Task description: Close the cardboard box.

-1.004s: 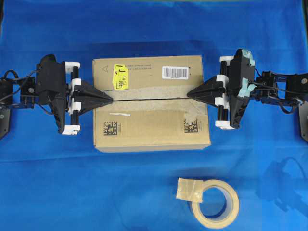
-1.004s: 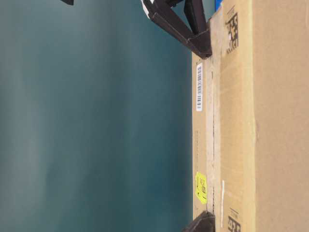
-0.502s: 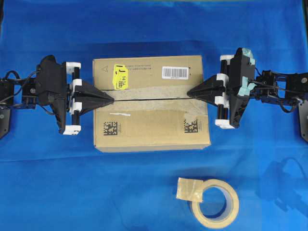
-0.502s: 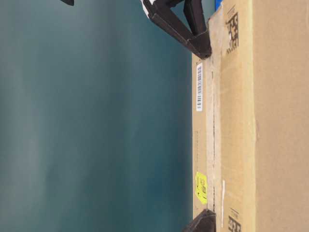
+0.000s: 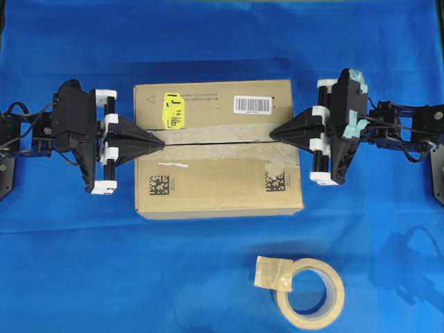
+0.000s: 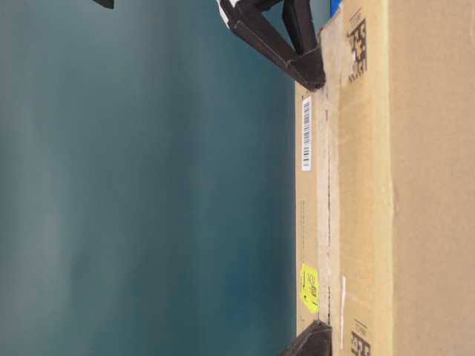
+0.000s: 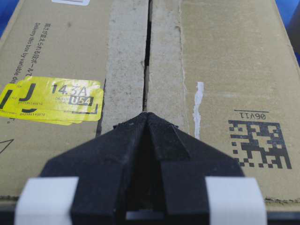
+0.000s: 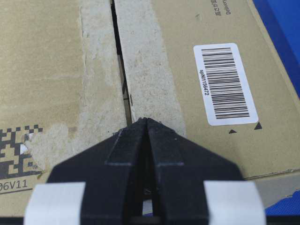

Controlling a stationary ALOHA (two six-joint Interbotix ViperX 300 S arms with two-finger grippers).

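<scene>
The box (image 5: 218,149) lies on the blue bench (image 5: 208,277), between the two end effectors. Its two long flaps are down and meet along a seam (image 7: 146,56) that runs from one end effector to the other. A narrow dark gap is visible in this seam in both wrist views.

The left end effector (image 5: 159,143) has its fingers pressed together to a point, holding nothing. Its tip rests at the near end of the seam, with the yellow sticker (image 7: 51,100) just to its left in the wrist view. The right end effector (image 5: 272,133) is closed in the same way, empty, with its tip at the opposite end of the seam; the barcode label (image 8: 226,84) lies ahead and to its right.

I judge that the step in hand is the last one: pressing the flaps flat at both ends. The task looks almost complete. The next move probably calls for a light downward push, or for lifting both tips straight up, so that the flaps do not spring open. A tape roll (image 5: 309,291) lies well apart from both end effectors.
</scene>
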